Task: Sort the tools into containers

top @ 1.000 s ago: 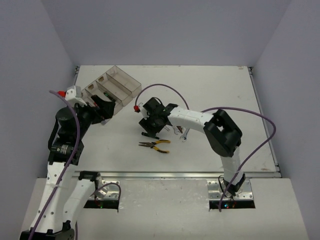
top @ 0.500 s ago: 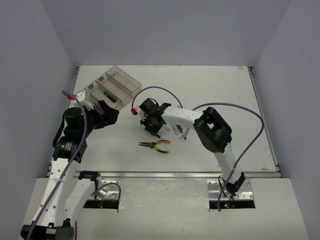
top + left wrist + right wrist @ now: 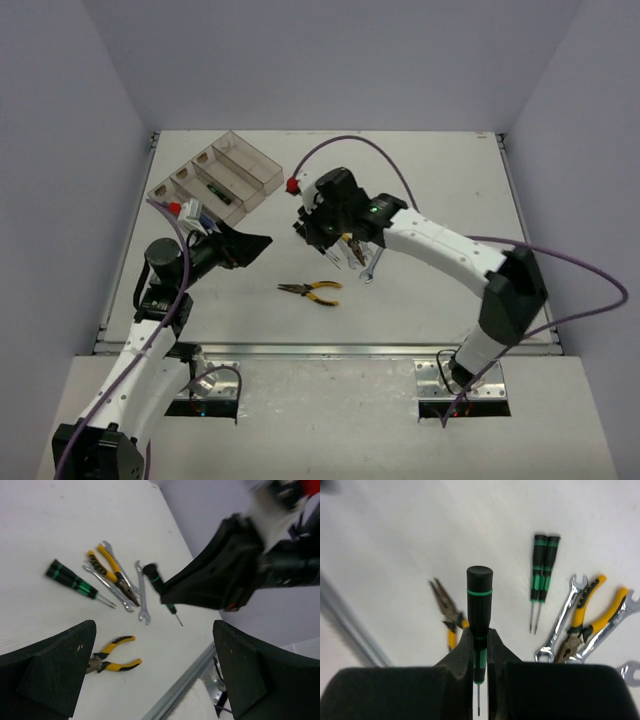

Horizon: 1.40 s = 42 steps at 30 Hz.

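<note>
My right gripper (image 3: pixel 316 226) is shut on a green-black screwdriver (image 3: pixel 479 607) and holds it above the table, handle end forward; it also shows in the left wrist view (image 3: pixel 159 585). My left gripper (image 3: pixel 255 243) is wide open and empty (image 3: pixel 152 647), pointing right over the table. The clear bins (image 3: pixel 222 166) stand at the back left, with a green-handled screwdriver (image 3: pixel 215 190) in one. Two more green-black screwdrivers (image 3: pixel 543 566) lie on the table. Yellow-black pliers (image 3: pixel 311 291) lie alone near the front (image 3: pixel 447 616).
A cluster of silver wrenches (image 3: pixel 563 619) and a second pair of yellow-black pliers (image 3: pixel 592 611) (image 3: pixel 357 256) lies under the right arm. A metal rail (image 3: pixel 330 349) runs along the table's front edge. Purple cables loop over both arms.
</note>
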{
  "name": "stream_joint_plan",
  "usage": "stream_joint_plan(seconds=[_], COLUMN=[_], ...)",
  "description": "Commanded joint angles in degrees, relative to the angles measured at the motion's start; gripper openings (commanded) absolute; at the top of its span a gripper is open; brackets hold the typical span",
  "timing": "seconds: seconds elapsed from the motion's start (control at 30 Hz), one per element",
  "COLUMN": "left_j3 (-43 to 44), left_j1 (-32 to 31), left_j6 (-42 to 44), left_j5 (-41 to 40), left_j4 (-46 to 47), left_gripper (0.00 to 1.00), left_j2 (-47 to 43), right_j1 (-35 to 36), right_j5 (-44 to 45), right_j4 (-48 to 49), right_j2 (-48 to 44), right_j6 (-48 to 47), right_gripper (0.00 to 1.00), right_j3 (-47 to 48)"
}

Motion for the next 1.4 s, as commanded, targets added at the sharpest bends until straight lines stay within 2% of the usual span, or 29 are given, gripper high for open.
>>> stream_joint_plan(seconds=[0.0,0.07,0.13,0.33,0.47,0.53,0.63,0.83,0.93,0.97,1.0,1.03,1.07,1.1,1.17,1.2,1.23,1.3,1.37], left_j3=[-2.53,-2.09,-1.65,-1.33,-0.09,0.38,0.93,1.35,2.04,2.39,2.84,3.67,5.80,8.12,16.49,19.84,24.84,29.07,32.65], left_j1=[-7.06,-11.10,-14.05,-21.03,-23.17,-24.09,-25.39,-27.54,-27.87,-27.87,-27.87,-27.87,-27.87,-27.82,-26.99,-25.76,-21.81,-14.71,-3.93], left_j6=[-12.23,-12.30,-12.50,-12.39,-11.45,-11.61,-11.36,-11.19,-11.55,-11.62,-11.35,-9.85,-8.15,-6.28,-2.86,-2.79,-3.88,-3.71,-3.02], left_j5=[8.28,7.41,6.88,3.62,0.87,0.25,-0.40,-1.07,-1.48,-1.57,-2.07,-4.40,-7.44,-11.48,-30.97,-37.76,-44.22,-45.42,-42.92], left_j4=[32.91,37.61,40.58,50.61,50.86,51.47,51.58,51.93,51.70,51.38,50.36,47.55,39.37,31.03,7.15,-1.07,-11.61,-17.94,-20.58], left_gripper=[1.00,1.00,1.00,0.95,0.83,0.75,0.56,0.26,0.00,0.00,0.00,0.00,0.00,0.00,0.00,0.00,0.00,0.00,0.00], left_j2=[1.82,3.97,6.06,10.49,11.85,12.93,13.68,14.96,15.63,15.82,16.01,15.89,15.36,14.93,15.44,16.43,19.61,26.25,31.98], right_j1=[-5.07,-6.21,-6.27,-6.18,-6.18,-6.18,-6.18,-6.18,-6.19,-6.25,-6.19,-6.25,-6.43,-6.72,-8.22,-8.73,-9.14,-9.33,-9.72], right_j5=[-26.52,-34.74,-39.41,-43.69,-44.32,-44.09,-44.55,-43.18,-42.88,-42.51,-41.83,-40.10,-36.39,-32.66,-22.98,-13.48,-7.48,5.47,13.31], right_j4=[11.25,14.44,16.34,18.59,18.48,18.40,18.97,20.15,20.88,20.86,20.52,19.44,18.69,17.74,12.40,10.49,8.46,7.21,6.95], right_j2=[-16.01,-20.93,-23.36,-28.75,-30.38,-30.69,-31.05,-31.22,-30.96,-30.95,-30.96,-31.44,-31.96,-32.68,-36.30,-37.95,-40.62,-43.79,-45.82], right_j6=[9.89,12.89,14.74,17.34,17.42,17.34,17.84,18.63,19.01,18.98,18.79,18.55,17.93,17.37,16.62,16.48,16.40,15.71,14.56], right_gripper=[0.00,0.00,0.00,0.00,0.00,0.00,0.00,0.00,0.00,0.01,0.07,0.27,0.72,0.97,0.99,0.99,0.99,0.99,0.99], right_j3=[-8.24,-12.15,-13.36,-15.76,-17.07,-17.54,-17.91,-17.83,-17.58,-17.63,-17.60,-17.78,-18.38,-18.95,-20.40,-21.12,-22.70,-24.97,-27.02])
